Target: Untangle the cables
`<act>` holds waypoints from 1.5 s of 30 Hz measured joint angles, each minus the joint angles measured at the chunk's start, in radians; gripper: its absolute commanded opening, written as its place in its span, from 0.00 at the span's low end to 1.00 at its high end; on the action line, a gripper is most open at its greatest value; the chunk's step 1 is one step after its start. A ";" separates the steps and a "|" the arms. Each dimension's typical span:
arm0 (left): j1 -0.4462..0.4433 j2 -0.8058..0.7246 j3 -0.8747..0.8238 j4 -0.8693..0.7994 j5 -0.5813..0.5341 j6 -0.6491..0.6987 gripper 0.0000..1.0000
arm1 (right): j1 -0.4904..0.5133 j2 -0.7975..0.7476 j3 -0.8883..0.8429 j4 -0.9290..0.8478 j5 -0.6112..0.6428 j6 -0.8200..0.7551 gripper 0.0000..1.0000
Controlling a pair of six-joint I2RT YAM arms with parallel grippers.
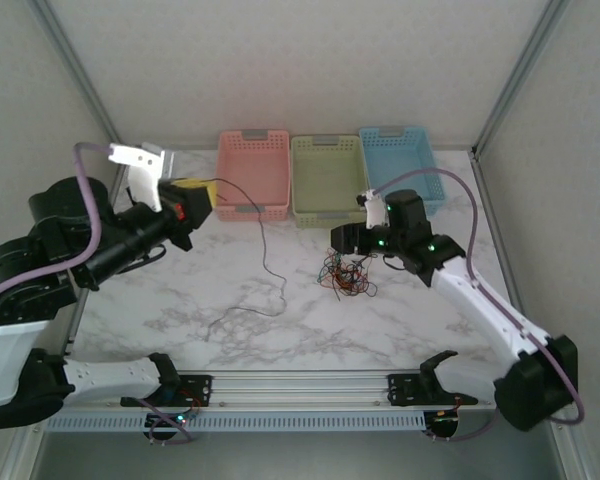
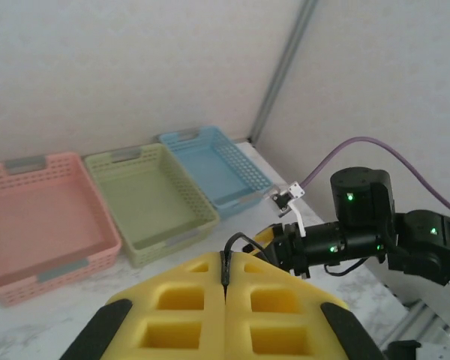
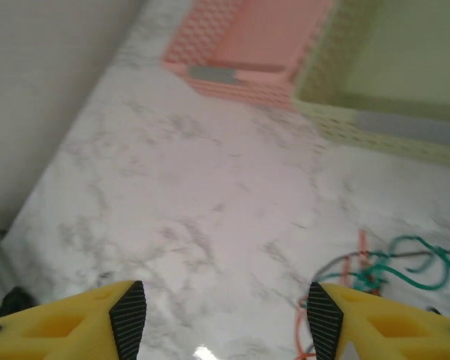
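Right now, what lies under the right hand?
A tangled bundle of thin red, green and black cables on the white marble table, just beneath the open right hand. The hand covers the bundle's far edge.

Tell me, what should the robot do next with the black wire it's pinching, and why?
Probably carry it over the pink basket: the left gripper is shut on the black cable, which trails apart from the tangle, so it looks freed.

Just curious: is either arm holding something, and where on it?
The left gripper pinches a black cable near one end; the right gripper is open, holding nothing.
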 measured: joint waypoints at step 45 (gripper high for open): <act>0.000 0.107 0.095 0.005 0.111 0.000 0.00 | 0.306 0.143 0.071 0.349 -0.211 -0.346 0.26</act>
